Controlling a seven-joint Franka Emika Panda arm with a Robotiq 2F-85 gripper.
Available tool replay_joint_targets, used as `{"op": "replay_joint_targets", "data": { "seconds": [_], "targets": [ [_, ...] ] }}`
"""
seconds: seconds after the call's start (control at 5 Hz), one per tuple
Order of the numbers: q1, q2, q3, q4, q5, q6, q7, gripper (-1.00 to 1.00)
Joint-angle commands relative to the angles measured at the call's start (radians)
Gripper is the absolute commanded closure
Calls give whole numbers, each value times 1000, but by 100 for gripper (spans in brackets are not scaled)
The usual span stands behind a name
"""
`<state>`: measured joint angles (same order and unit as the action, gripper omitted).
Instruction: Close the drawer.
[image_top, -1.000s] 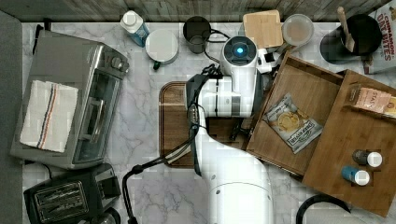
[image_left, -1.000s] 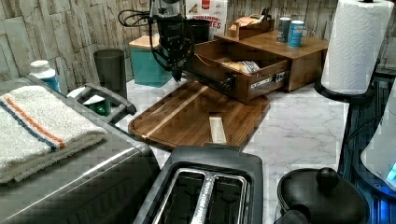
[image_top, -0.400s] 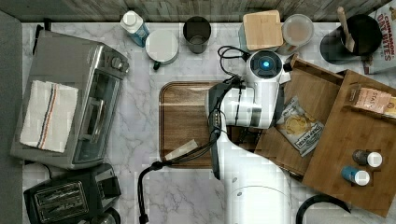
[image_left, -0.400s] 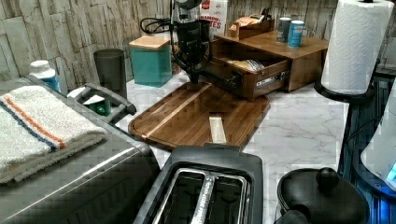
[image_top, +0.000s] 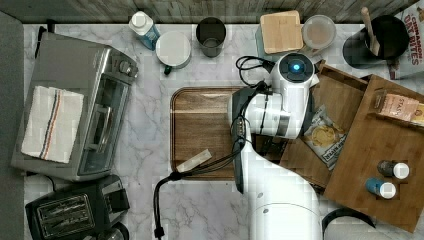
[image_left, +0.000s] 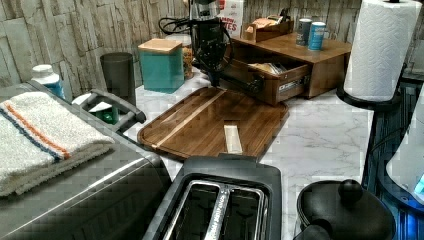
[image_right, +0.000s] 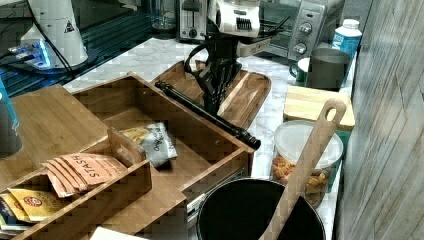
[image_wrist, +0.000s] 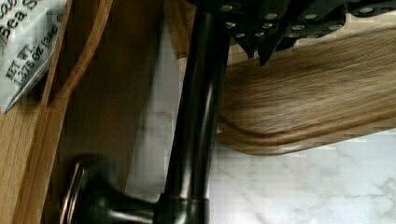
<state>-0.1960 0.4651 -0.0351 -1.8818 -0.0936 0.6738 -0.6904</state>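
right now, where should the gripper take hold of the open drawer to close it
A guess: on the dark bar handle across the drawer front. It stands off the wood on posts, leaving a gap. Come from the walnut tray side, where the gripper hangs, or just push the bar inward.

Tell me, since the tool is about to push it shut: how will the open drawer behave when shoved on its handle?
The drawer probably slides stiffly as one rigid wooden box. Its dark bar handle looks solid. The snack packet inside seems light and may shift.
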Motion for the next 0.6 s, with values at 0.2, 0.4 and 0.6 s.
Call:
{"op": "replay_joint_targets", "data": {
  "seconds": [0.2, 0.4, 0.6],
  "targets": [
    [-253, -58, -148, 62, 50, -62, -193, 100],
    [-306, -22, -167, 115, 96, -97, -176, 100],
    [-302, -63, -210, 31, 38, 28, -95, 100]
  ]
}}
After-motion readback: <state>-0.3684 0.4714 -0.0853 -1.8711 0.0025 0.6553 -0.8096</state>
